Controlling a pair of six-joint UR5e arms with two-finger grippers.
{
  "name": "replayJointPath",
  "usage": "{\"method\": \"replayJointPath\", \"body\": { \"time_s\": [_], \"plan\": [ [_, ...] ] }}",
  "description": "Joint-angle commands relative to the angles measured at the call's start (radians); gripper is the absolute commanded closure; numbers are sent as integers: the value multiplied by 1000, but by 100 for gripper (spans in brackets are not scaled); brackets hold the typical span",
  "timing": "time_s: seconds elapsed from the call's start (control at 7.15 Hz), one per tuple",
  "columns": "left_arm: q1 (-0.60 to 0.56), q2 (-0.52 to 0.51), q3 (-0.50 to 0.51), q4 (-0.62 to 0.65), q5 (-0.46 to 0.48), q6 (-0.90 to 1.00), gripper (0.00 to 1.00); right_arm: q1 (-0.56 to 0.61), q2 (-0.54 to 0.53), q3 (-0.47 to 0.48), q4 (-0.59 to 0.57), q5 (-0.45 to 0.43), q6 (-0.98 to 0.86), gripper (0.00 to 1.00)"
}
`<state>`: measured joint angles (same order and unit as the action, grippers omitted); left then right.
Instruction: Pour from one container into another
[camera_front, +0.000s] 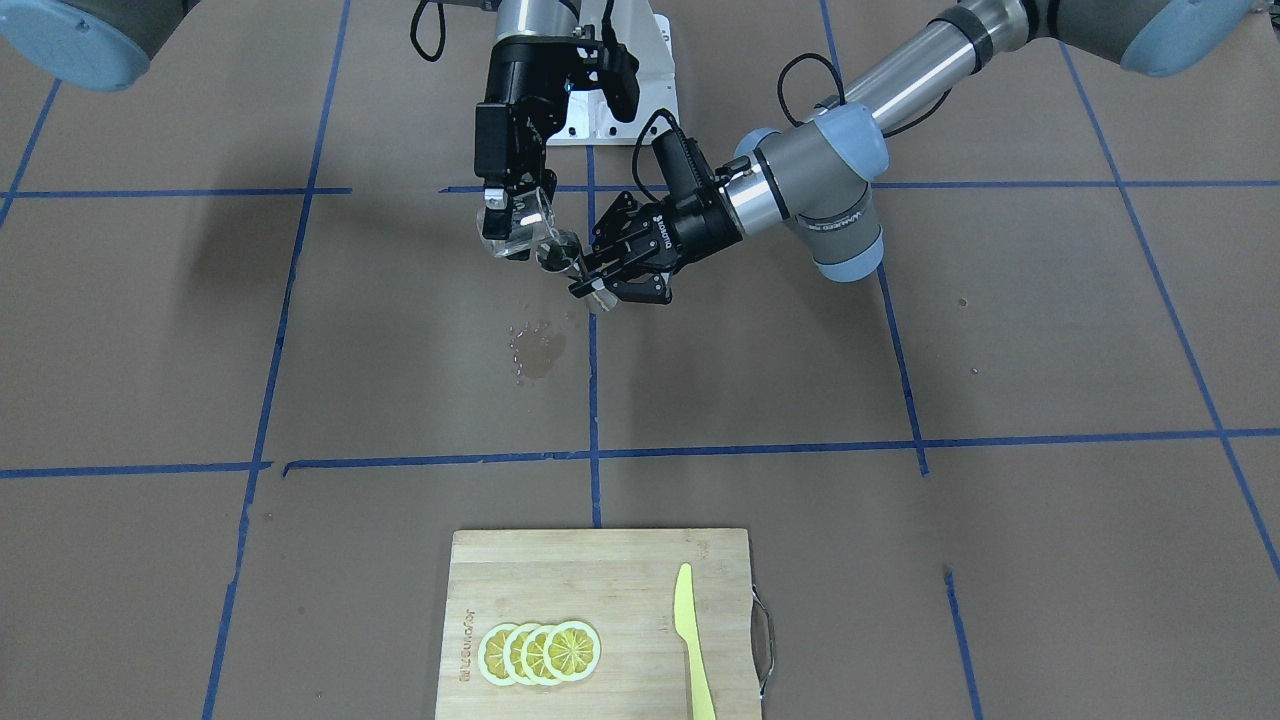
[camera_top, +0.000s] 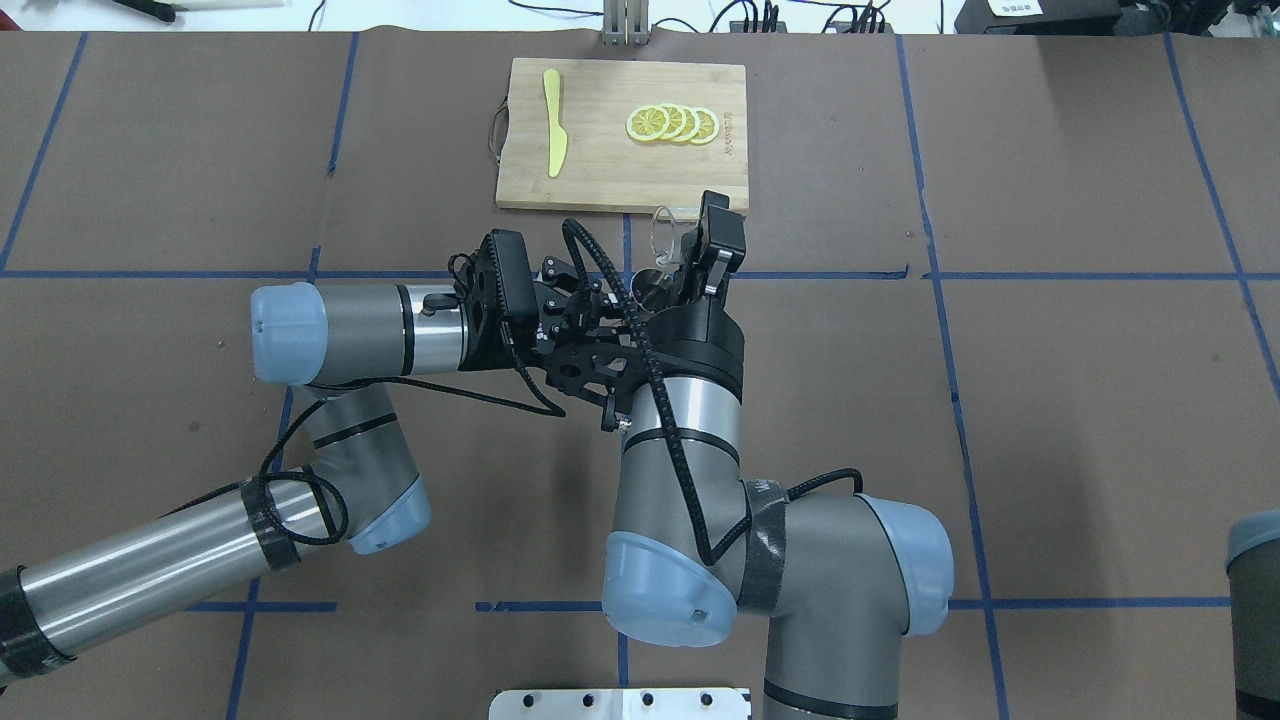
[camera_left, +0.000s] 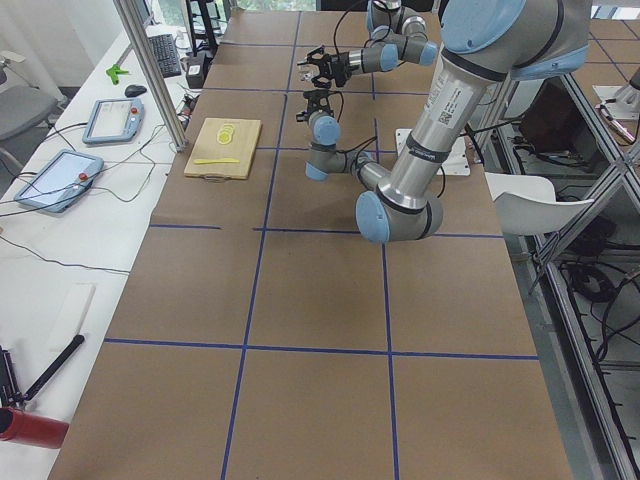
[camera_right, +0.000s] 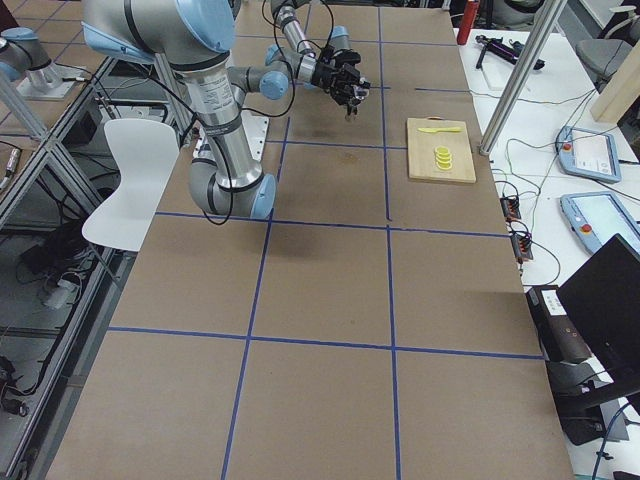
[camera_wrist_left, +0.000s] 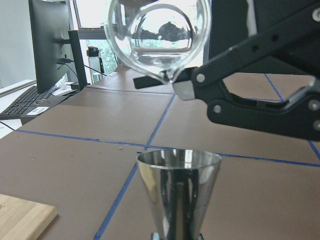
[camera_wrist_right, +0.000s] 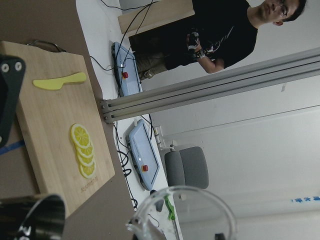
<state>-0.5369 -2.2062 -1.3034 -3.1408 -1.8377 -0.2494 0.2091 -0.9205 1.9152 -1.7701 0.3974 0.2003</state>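
My right gripper (camera_front: 512, 215) is shut on a clear glass pouring cup (camera_front: 522, 228), held above the table and tipped. In the left wrist view the glass cup (camera_wrist_left: 157, 35) has its spout pointing down, just above the mouth of a metal jigger (camera_wrist_left: 179, 192). No stream shows between them. My left gripper (camera_front: 592, 283) is shut on the jigger (camera_front: 556, 252) and holds it upright beside the glass. In the overhead view the glass cup (camera_top: 664, 228) and the jigger (camera_top: 650, 285) sit close together in front of both wrists. The right wrist view shows the glass rim (camera_wrist_right: 186, 212) and the jigger's edge (camera_wrist_right: 42, 220).
A wet patch (camera_front: 535, 350) lies on the brown table below the grippers. At the far edge lies a wooden cutting board (camera_front: 600, 575) with lemon slices (camera_front: 540, 652) and a yellow knife (camera_front: 692, 640). A person (camera_wrist_right: 220, 30) stands beyond the table.
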Motion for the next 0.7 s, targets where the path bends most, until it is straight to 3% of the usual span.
{"method": "replayJointPath", "body": {
  "time_s": [0.0, 0.28, 0.56],
  "plan": [
    [0, 0, -2, -2, 0, 1, 100, 6, -14, 1, 151, 7, 23, 100],
    [0, 5, -4, -4, 0, -1, 100, 6, -60, 1, 251, 49, 178, 100],
    [0, 8, -5, -5, -2, 1, 100, 21, -69, 5, 254, 57, 201, 100]
  ]
}}
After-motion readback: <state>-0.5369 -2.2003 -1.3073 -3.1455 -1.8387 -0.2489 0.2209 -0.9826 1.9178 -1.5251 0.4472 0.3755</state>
